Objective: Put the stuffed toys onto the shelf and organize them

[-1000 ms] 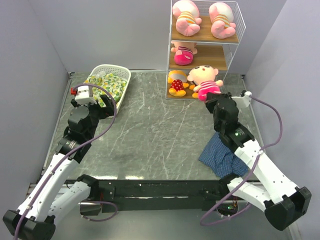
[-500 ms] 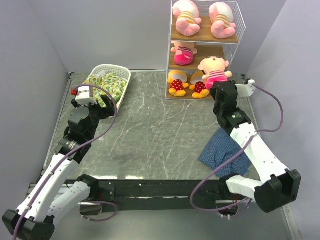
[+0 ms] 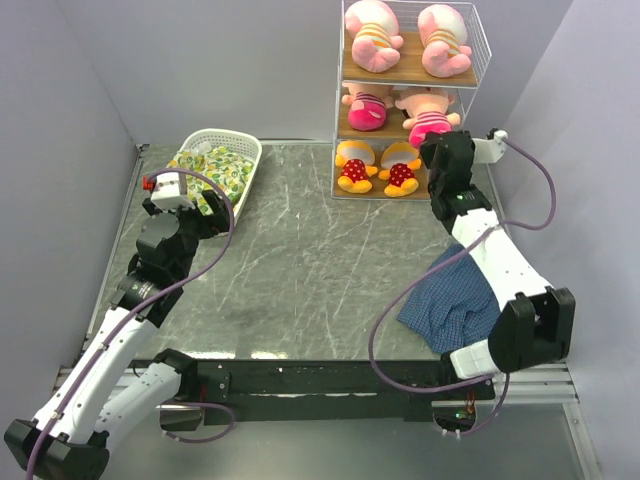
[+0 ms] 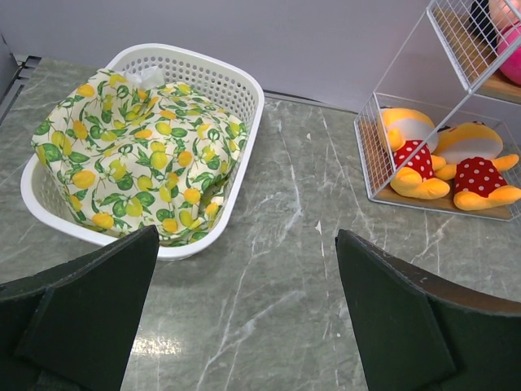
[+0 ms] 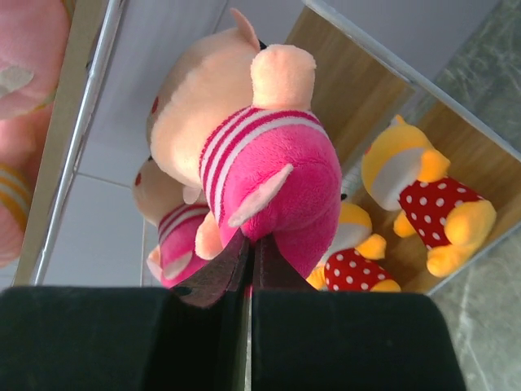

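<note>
Grey marble bench [image 3: 300,260] carries the shelf [image 3: 405,72] at its far right. Right fingers [image 5: 244,273] are clamped on a pink-clad doll [image 5: 277,179] at the middle tier, beside a second doll [image 5: 175,232]. Left fingers [image 4: 98,309] stand wide near the white basket [image 4: 244,90].

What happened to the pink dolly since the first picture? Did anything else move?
The right gripper lifted the pink doll from in front of the bottom level of the shelf up to the middle level, next to the other doll, and still pinches it. The left gripper stayed open and still. The basket, blue cloth, piglets and bears did not move.
</note>
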